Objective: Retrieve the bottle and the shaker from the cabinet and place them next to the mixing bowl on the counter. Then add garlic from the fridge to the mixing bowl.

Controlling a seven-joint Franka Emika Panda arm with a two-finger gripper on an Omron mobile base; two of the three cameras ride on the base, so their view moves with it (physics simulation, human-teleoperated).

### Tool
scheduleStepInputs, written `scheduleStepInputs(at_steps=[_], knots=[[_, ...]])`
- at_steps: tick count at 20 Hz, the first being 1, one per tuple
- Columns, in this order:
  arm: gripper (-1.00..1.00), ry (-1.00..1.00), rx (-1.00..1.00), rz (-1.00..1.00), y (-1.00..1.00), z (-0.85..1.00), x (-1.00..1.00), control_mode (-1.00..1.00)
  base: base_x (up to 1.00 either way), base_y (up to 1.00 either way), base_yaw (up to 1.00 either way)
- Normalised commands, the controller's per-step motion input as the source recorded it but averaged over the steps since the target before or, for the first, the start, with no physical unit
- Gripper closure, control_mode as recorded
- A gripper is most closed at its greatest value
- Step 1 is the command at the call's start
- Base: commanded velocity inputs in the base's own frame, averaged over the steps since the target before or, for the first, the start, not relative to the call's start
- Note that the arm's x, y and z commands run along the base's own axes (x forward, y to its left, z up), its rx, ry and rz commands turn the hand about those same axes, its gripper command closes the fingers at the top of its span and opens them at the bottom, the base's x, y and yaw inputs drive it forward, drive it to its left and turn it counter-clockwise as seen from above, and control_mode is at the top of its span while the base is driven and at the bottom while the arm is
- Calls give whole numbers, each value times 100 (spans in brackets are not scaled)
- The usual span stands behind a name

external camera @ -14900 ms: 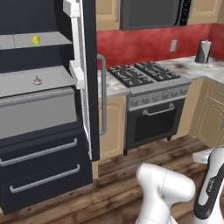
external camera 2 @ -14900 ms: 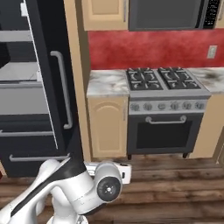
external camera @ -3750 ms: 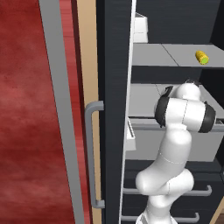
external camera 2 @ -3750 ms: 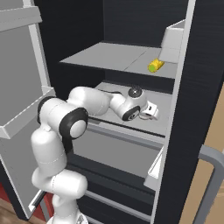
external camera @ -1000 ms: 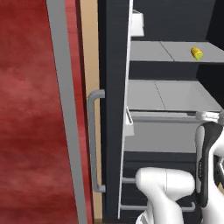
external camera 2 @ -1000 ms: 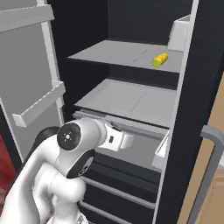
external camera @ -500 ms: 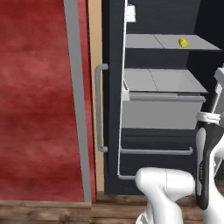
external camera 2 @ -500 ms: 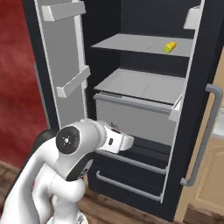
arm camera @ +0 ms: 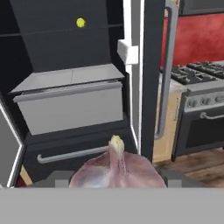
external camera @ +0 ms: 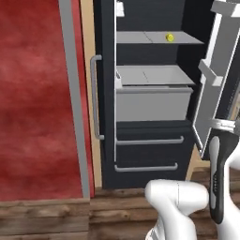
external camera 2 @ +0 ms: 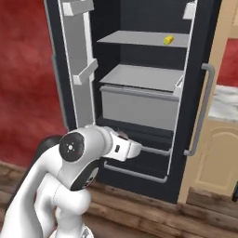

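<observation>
Left base view: the fridge (external camera: pixel 154 93) stands open, a small yellow item (external camera: pixel 169 36) on its upper shelf. Right base view: my arm (external camera 2: pixel 79 167) sits folded near the fridge. Hand view: my gripper (arm camera: pixel 114 177) holds the garlic (arm camera: pixel 116 168), clear of the fridge; a stove (arm camera: pixel 199 109) stands right.

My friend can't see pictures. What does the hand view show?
A pinkish garlic bulb sits up close at the bottom, held in the pincer. Behind it the fridge stands open, with a small yellow item on its upper shelf and a stove off to the right.
</observation>
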Motion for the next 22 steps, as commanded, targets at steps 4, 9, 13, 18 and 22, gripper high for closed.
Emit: scheduleStepInputs(at_steps=[4, 9, 13, 18, 22], knots=[[100, 0, 0, 0, 0, 0, 0, 100, -63, -29, -35], [100, 0, 0, 0, 0, 0, 0, 100, -41, -39, -41], [100, 0, 0, 0, 0, 0, 0, 100, -1, -35, -47], [100, 0, 0, 0, 0, 0, 0, 100, 27, -38, -44], [100, 0, 0, 0, 0, 0, 0, 100, 51, -35, -40]])
